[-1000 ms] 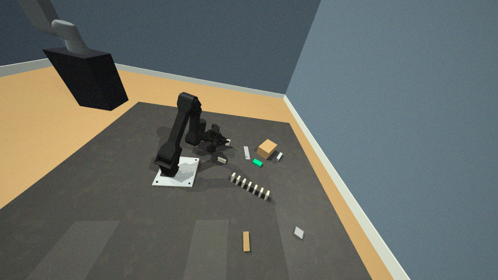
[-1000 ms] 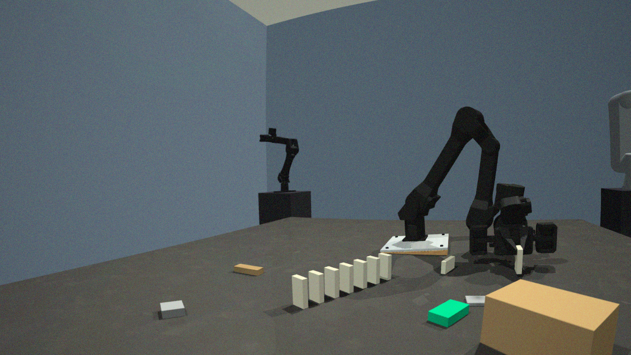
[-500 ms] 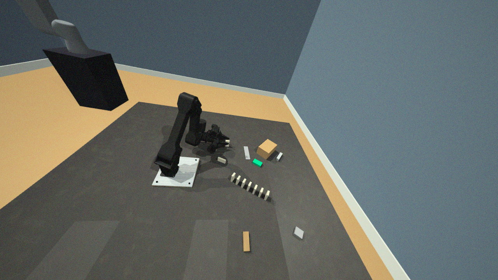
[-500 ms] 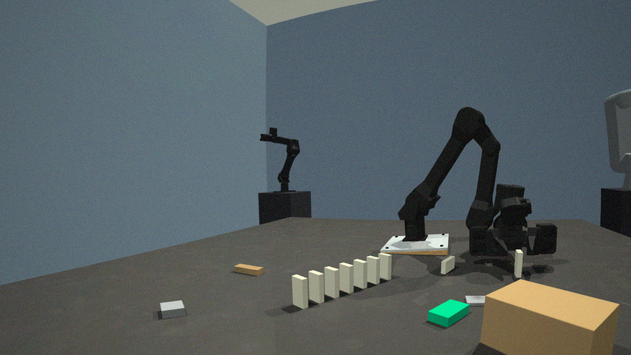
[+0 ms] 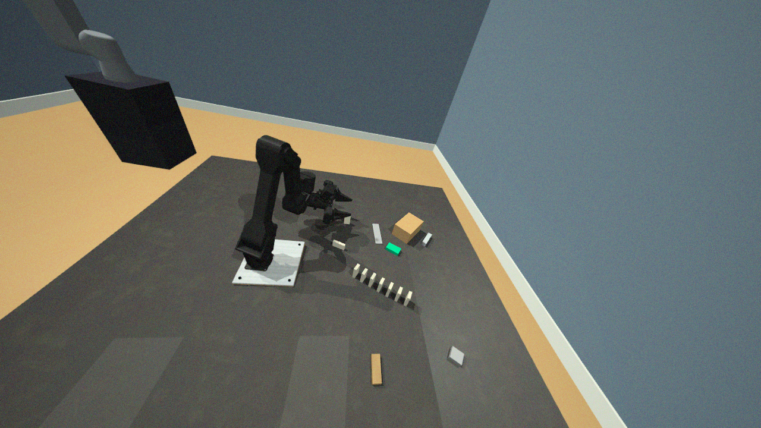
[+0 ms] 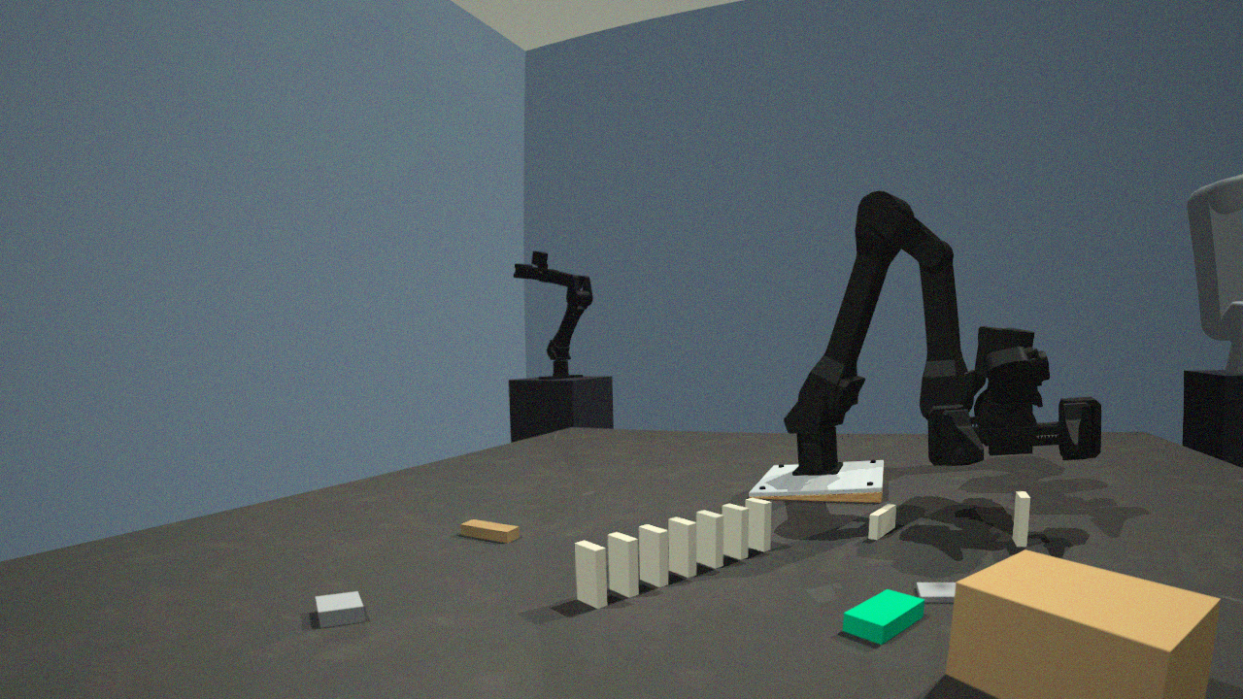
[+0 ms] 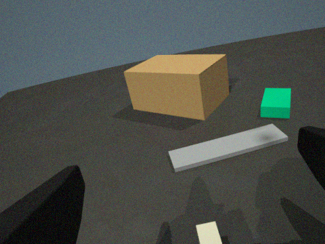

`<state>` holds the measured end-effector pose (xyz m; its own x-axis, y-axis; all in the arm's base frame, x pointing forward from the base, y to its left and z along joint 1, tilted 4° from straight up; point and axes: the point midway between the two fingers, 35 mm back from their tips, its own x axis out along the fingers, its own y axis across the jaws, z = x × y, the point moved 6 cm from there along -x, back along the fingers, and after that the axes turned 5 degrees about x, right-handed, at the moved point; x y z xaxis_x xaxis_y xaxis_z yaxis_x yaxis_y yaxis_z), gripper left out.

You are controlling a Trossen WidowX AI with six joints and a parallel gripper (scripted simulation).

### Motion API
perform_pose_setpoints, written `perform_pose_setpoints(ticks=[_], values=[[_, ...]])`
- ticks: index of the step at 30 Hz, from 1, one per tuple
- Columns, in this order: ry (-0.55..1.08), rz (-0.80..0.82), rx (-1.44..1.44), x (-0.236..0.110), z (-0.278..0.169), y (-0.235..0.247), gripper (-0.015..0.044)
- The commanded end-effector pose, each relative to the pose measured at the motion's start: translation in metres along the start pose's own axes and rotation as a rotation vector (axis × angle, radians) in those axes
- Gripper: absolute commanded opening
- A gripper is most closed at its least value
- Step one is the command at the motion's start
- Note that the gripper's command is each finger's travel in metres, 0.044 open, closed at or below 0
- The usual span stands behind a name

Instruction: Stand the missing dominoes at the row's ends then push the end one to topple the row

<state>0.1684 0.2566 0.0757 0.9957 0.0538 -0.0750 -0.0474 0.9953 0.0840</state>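
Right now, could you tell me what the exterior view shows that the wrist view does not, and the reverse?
Only the exterior view shows the row of seven dominoes, a lying domino and the arm. Only the wrist view shows the gray strip whole. Both show the tan box, the green block and the released standing domino.
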Motion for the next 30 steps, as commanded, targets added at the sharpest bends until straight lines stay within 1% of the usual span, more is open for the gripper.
perform_pose_setpoints(ticks=[1,4,9,16,21,30], values=[[0.008,-0.001,-0.023,0.0,0.007,0.0,0.044],[0.081,0.054,-0.221,0.017,0.003,0.021,0.044],[0.271,0.191,-0.614,0.052,0.001,0.052,0.044],[0.609,0.427,-1.036,0.086,0.017,0.063,0.044],[0.752,0.588,-1.15,0.098,0.042,0.062,0.044],[1.05,0.842,-1.271,0.09,0.081,0.035,0.044]])
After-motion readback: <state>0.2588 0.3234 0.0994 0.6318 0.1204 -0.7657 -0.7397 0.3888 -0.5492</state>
